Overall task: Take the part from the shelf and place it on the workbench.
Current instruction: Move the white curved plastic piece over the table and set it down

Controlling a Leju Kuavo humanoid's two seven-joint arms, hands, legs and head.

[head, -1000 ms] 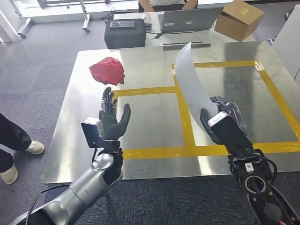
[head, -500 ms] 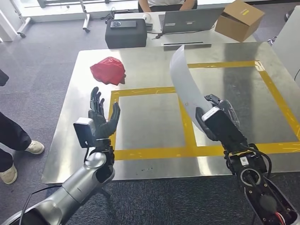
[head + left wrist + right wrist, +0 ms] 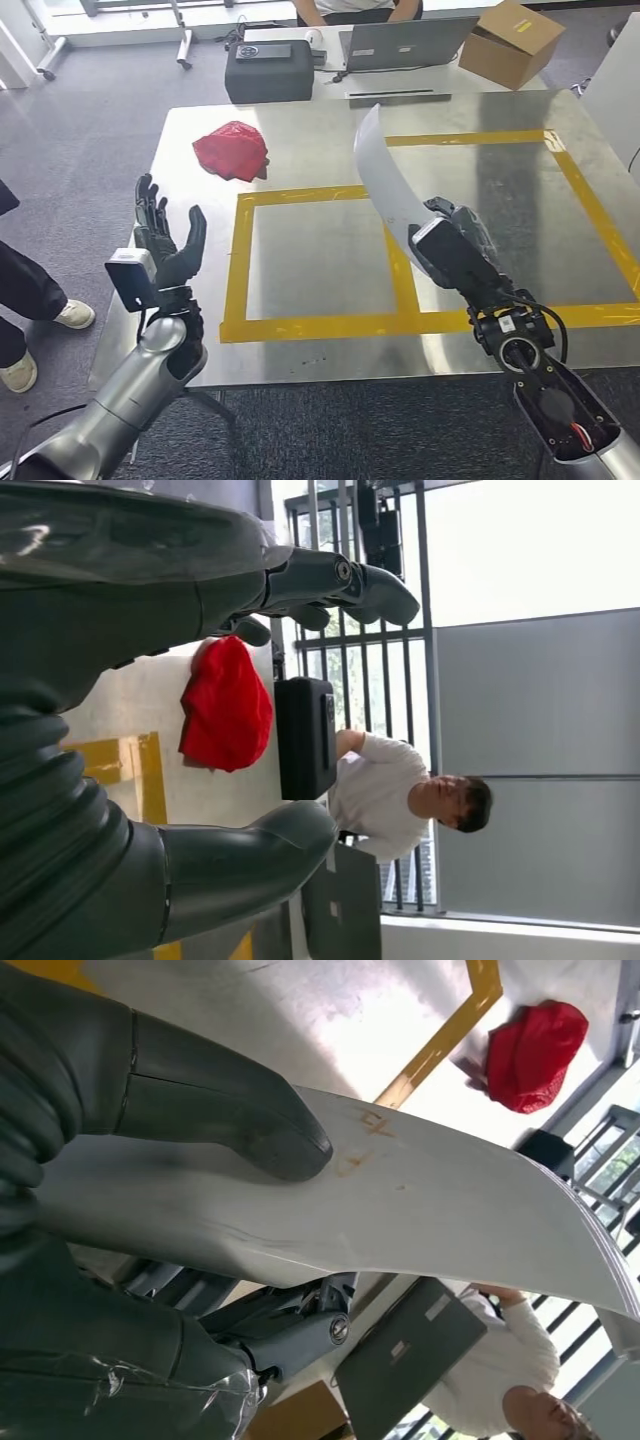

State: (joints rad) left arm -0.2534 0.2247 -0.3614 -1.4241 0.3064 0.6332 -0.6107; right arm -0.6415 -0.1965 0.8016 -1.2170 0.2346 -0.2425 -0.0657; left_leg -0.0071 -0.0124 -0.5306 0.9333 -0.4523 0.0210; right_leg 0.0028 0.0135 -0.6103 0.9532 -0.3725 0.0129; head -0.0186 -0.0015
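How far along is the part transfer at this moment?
Done: the curved white part is off the shelf, gripped by the right hand. In hand: it is held above the workbench, across the yellow tape lines. Left: setting it down and letting go. The left hand holds nothing.

- The white curved panel: lower end hidden inside the right hand in the head view; far end cut off by the picture's edge in the right wrist view.
- Orange marks on the panel in the right wrist view: too small to read.
- Person behind the laptop: cut off at the head view's top edge; only arms and torso show.
- Cardboard box: top corner cut by the frame edge.
- Person's shoes and dark trouser leg: body cut off at the left edge.
- Red cloth: partly covered by the left hand in the left wrist view.
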